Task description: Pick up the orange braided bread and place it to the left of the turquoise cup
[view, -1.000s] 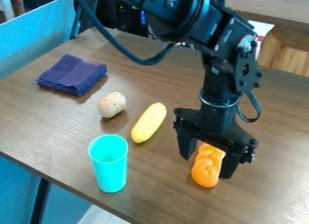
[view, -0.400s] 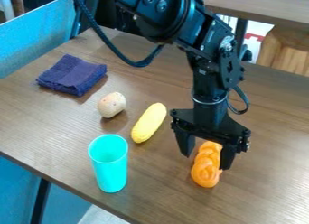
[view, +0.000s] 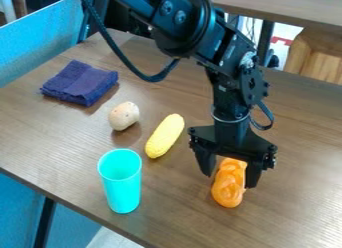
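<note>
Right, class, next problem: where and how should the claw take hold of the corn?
Grip the corn around its middle, coming from above, with the claw closing across the two long sides. It lies flat, is much longer than wide and has rounded ends, so the middle should balance best.

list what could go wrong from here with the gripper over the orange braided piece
The orange braided piece might pivot or slip if the gripper closes, since its near end extends past the fingers. The upright turquoise cup could tip if bumped, and the yellow corn cob could roll if nudged.
</note>
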`<action>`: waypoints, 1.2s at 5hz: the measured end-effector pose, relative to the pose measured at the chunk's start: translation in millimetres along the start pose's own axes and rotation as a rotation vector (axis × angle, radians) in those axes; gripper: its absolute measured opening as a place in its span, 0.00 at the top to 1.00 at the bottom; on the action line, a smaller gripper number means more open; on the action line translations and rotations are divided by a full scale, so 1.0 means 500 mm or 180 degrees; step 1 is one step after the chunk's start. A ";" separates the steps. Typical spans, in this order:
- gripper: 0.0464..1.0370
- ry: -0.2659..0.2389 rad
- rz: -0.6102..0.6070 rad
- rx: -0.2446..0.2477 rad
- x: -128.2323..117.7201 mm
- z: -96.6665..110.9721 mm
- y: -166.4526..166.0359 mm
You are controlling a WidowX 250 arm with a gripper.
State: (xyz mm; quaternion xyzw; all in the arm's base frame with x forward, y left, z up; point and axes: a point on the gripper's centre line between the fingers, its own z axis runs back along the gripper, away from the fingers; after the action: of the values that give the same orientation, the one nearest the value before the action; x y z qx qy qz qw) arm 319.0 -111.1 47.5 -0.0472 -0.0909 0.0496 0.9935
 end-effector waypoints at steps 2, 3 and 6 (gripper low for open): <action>0.04 0.0034 0.0148 0.0143 -0.006 -0.037 0.014; 0.08 0.0017 0.0254 0.0150 -0.009 -0.044 0.017; 0.22 0.0169 0.0036 0.0080 -0.031 -0.026 0.039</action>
State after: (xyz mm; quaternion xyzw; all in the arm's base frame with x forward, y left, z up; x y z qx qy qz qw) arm 304.6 -94.7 30.0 -0.0366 -0.0636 0.0552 0.9958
